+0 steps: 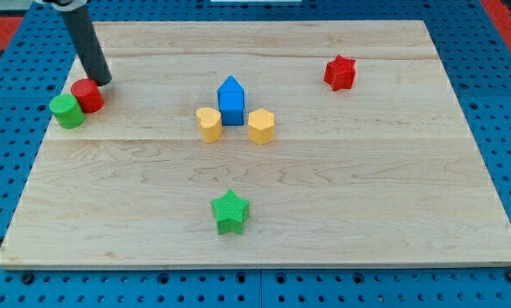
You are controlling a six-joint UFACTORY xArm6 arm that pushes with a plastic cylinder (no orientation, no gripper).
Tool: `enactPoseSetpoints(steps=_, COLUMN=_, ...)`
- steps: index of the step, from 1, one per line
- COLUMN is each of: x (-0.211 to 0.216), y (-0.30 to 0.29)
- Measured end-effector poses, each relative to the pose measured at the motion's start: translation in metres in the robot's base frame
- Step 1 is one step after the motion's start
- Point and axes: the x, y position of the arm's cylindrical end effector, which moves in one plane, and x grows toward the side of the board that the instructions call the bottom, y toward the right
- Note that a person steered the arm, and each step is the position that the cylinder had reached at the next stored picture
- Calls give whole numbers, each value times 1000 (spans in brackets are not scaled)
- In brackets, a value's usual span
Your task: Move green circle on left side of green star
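You see my tip [102, 79] planted on the wooden board [341, 197] near its top-left corner. The rod is a plain dark stick with nothing to spread or pinch; its end simply rests on the wood, just above and a touch to the right of the red circle [87, 95]. Whether it actually touches that block, you cannot tell.

The green circle [66, 111] sits at the board's left edge, pressed against the red circle's lower-left side. So it lies below and to the left of my tip, with the red circle between the two.

The green star [230, 211] stands well apart, low on the board and a little left of its centre, down and to the right of the green circle.

Near the middle you find a blue triangle touching a blue cube, with a yellow heart [208, 124] at its lower left and a yellow hexagon [261, 126] at its lower right. A red star [340, 73] sits alone toward the upper right.
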Motion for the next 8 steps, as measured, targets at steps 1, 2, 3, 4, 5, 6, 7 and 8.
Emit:
enactPoseSetpoints(steps=1, x=7, y=-12)
enactPoseSetpoints(steps=2, x=10, y=-28)
enactPoseSetpoints(steps=3, x=27, y=-35)
enactPoseSetpoints(steps=4, x=53, y=-41)
enactPoseSetpoints(steps=5, x=56, y=-57)
enactPoseSetpoints(steps=6, x=72, y=-66)
enactPoseSetpoints(steps=7, x=115, y=-34)
enactPoseSetpoints(steps=8, x=155, y=18)
